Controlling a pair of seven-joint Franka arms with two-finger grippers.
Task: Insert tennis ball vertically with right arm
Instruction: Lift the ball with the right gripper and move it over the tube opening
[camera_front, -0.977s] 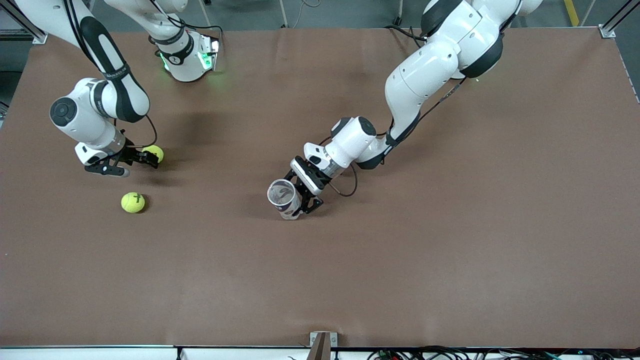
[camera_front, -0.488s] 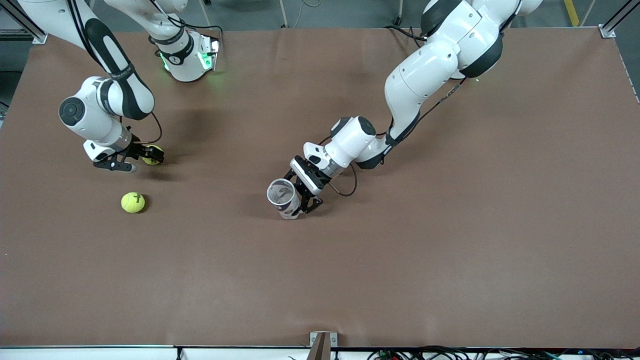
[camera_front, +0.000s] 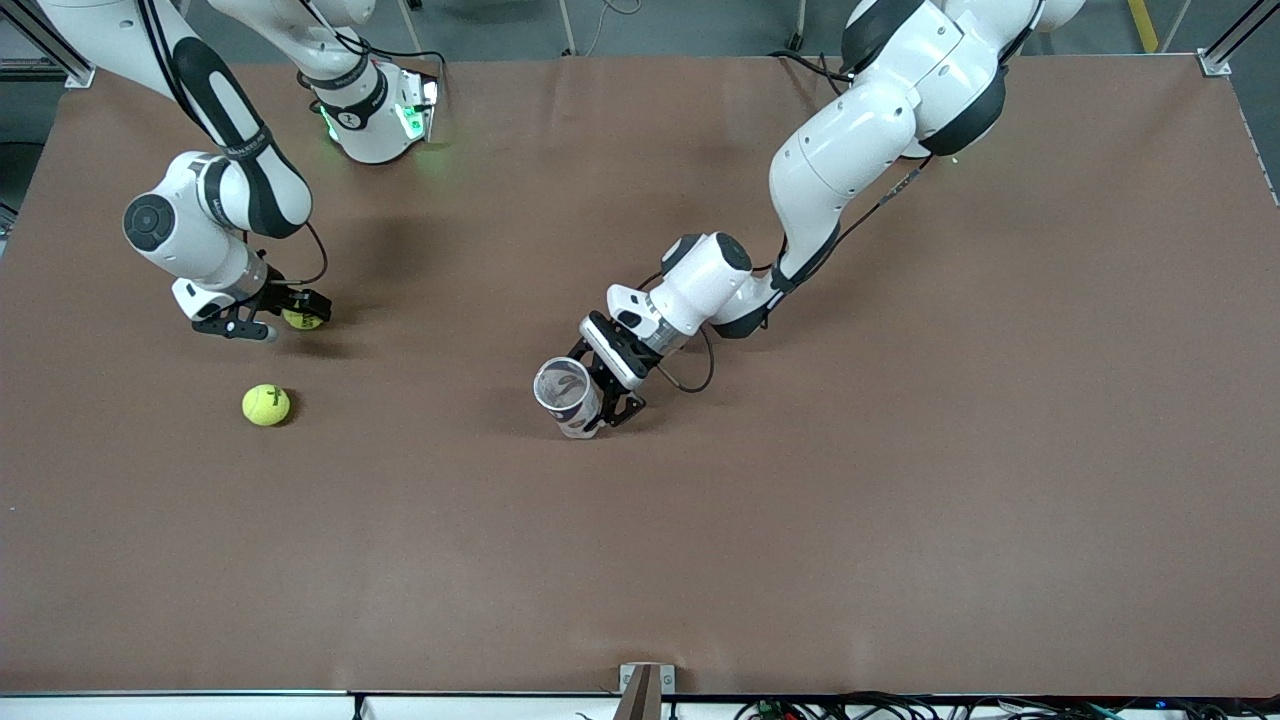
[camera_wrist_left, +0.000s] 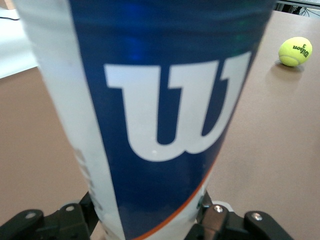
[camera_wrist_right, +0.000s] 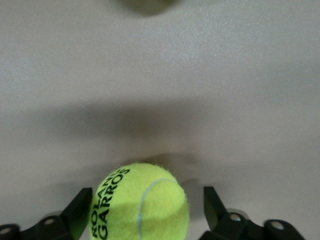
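The right arm drops from its base in the upper corner of the frame, elbow folded and wrist bent steeply down to the tabletop (camera_front: 900, 520) at its own end. Its right tool (camera_front: 293, 318) sits low around a tennis ball (camera_front: 303, 319). In the right wrist view the fingers (camera_wrist_right: 80, 210) stand apart with the ball (camera_wrist_right: 140, 205) between them: one finger is right against the felt, and the other shows a sliver of tabletop between itself and the ball. The grip is not closed yet, and the ball rests on the tabletop.

A second tennis ball (camera_front: 266, 405) lies loose, lower in the frame and nearer the front camera.

The left arm reaches from the opposite upper corner toward the middle of the frame, forearm sloping down and wrist turned sideways. Its left tool (camera_front: 594, 412) is clamped on a ball tube (camera_front: 562, 388), which stands upright with its open mouth up, blue label filling the left wrist view (camera_wrist_left: 160, 110). The ball far off in that view (camera_wrist_left: 295, 51) is probably the loose one, though I can't be sure.
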